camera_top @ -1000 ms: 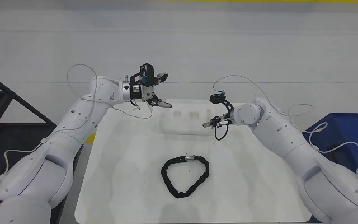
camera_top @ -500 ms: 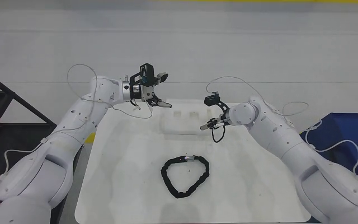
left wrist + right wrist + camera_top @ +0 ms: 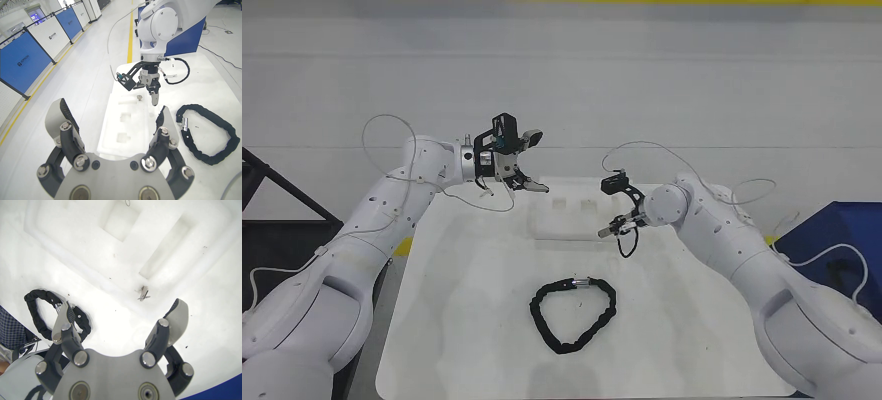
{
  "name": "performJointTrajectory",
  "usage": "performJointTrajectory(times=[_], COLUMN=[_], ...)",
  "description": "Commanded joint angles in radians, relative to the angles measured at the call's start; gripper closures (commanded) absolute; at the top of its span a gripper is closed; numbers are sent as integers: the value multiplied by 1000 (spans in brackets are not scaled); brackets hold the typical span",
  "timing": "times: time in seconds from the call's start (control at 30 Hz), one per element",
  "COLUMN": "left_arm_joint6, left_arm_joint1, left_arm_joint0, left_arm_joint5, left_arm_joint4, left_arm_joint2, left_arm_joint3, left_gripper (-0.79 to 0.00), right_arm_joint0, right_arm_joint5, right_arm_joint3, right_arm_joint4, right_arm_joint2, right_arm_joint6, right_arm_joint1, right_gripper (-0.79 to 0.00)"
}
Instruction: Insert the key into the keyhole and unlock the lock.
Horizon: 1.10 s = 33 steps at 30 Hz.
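A black cloth-sleeved chain lock [image 3: 572, 315] lies looped mid-table on the white table [image 3: 442, 330], before the white foam tray with square recesses [image 3: 562, 222] that lies toward the far edge. A small metal key [image 3: 144, 292] stands on the tray's right end beside a recess, with the right gripper [image 3: 610, 230] near it. The left gripper [image 3: 534, 160] hangs over the far left corner.

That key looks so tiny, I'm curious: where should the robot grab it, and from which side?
Probably the flat head of the key, which seems to stick up from the white foam tray beside a slot. Come straight down from above with the open right gripper, closing on the head's two flat faces and leaving the blade free.
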Motion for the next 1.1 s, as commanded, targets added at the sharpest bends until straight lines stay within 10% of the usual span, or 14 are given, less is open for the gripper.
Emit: performJointTrajectory(times=[0.0, 0.3, 1.07], left_arm_joint6=[0, 0, 0], left_arm_joint1=[0, 0, 0], left_arm_joint0=[0, 0, 0], left_arm_joint5=[0, 0, 0], left_arm_joint4=[0, 0, 0], left_arm_joint2=[0, 0, 0], left_arm_joint3=[0, 0, 0], left_gripper=[-785, -785, -785], right_arm_joint0=[4, 24, 27], right_arm_joint5=[8, 43, 67], right_arm_joint3=[15, 72, 190], right_arm_joint4=[-15, -87, -159], right_arm_joint2=[-4, -22, -7], right_arm_joint6=[-5, -12, -63], right_arm_joint1=[-9, -50, -116], right_gripper=[-736, -388, -231])
